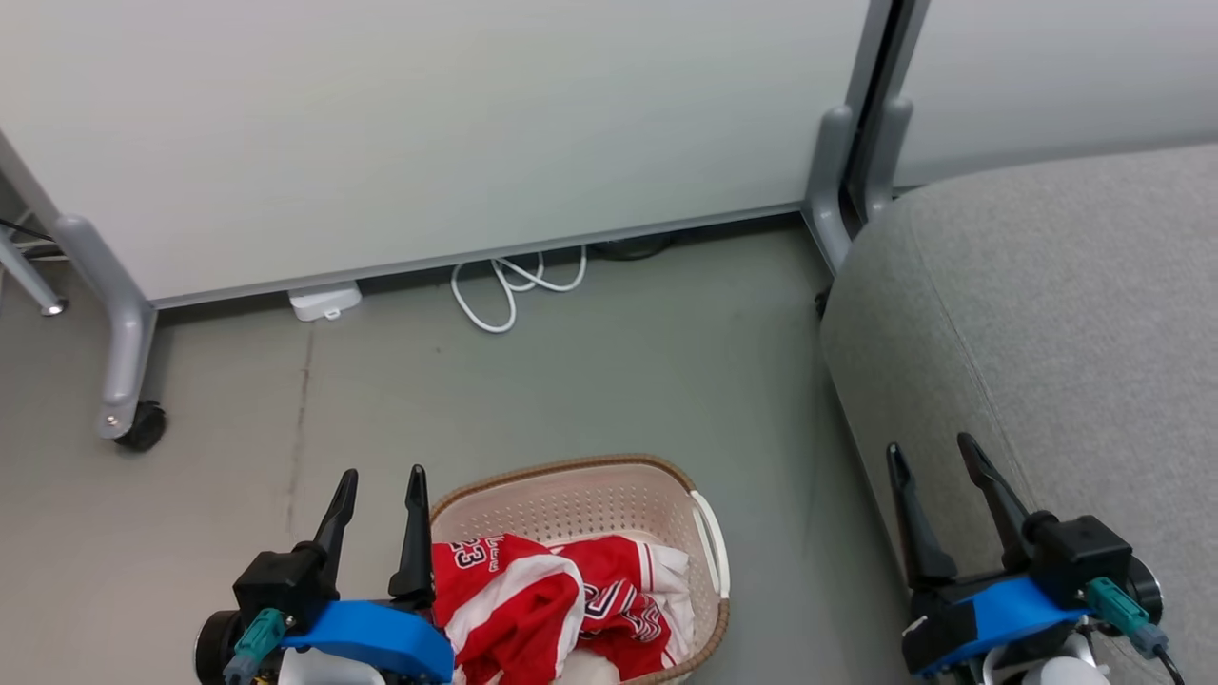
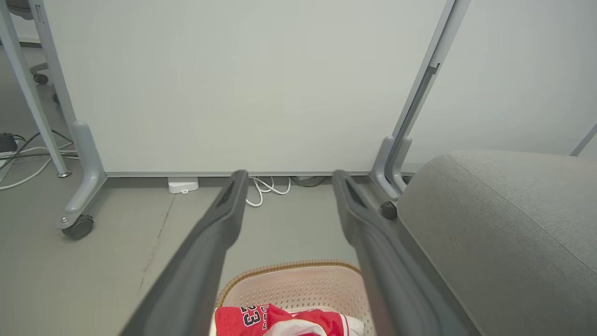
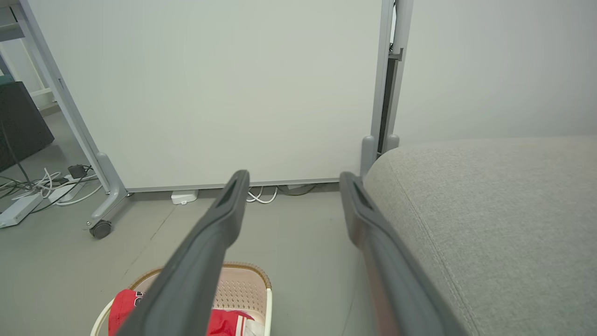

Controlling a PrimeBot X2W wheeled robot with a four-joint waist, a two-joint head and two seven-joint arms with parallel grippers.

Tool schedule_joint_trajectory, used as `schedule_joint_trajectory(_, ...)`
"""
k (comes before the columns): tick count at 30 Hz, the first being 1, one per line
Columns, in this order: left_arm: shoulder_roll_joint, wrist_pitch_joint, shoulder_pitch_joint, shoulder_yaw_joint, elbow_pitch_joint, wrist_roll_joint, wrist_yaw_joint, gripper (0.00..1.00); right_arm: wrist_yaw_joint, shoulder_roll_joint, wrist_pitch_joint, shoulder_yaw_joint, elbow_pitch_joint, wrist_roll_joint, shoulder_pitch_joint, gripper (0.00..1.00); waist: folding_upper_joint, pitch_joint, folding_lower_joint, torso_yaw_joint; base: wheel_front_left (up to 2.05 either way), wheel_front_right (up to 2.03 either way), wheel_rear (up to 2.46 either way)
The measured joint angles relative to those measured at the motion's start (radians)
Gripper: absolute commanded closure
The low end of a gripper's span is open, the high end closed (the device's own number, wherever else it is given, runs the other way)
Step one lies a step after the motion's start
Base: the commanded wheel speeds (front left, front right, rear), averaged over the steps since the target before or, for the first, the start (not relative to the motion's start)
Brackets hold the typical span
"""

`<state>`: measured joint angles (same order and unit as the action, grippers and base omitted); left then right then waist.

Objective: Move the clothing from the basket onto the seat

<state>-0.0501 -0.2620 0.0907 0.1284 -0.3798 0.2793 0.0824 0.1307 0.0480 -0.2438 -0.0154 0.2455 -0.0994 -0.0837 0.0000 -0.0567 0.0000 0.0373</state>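
Observation:
The red clothing [image 1: 552,604] lies crumpled in the cream basket [image 1: 609,495] on the floor at the bottom centre; a "23" and white stripes show. The clothing [image 2: 275,319] and the basket [image 2: 289,284] lie low between my left fingers in the left wrist view. My left gripper [image 1: 383,478] is open, just left of the basket's rim, holding nothing. My right gripper [image 1: 933,449] is open over the left edge of the grey seat [image 1: 1047,304], empty. The right wrist view has the basket [image 3: 242,284] lower left and the seat [image 3: 489,214] on the right.
A white partition panel [image 1: 428,124] on grey wheeled legs [image 1: 128,381] stands behind the basket. A white cable [image 1: 509,285] and a small white box [image 1: 325,302] lie at its foot. More cables and a power strip [image 3: 28,196] lie far left.

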Motion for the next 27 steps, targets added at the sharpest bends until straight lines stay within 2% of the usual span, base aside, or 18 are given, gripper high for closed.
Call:
schedule_joint_trajectory(14,-0.010,0.000,0.087,-0.005,-0.200,0.005,0.029,0.00,0.000,0.001,-0.005,-0.107,-0.021,-0.012,-0.099,0.00,0.0000,-0.141,0.0001,0.122,0.00,0.00,0.00)
schedule_joint_trajectory(27,-0.052,0.000,0.218,0.067,-0.451,-0.031,0.042,0.00,0.000,0.001,-0.016,-0.181,-0.031,-0.072,-0.179,0.00,0.0000,-0.321,0.0001,0.251,0.00,0.00,0.00)
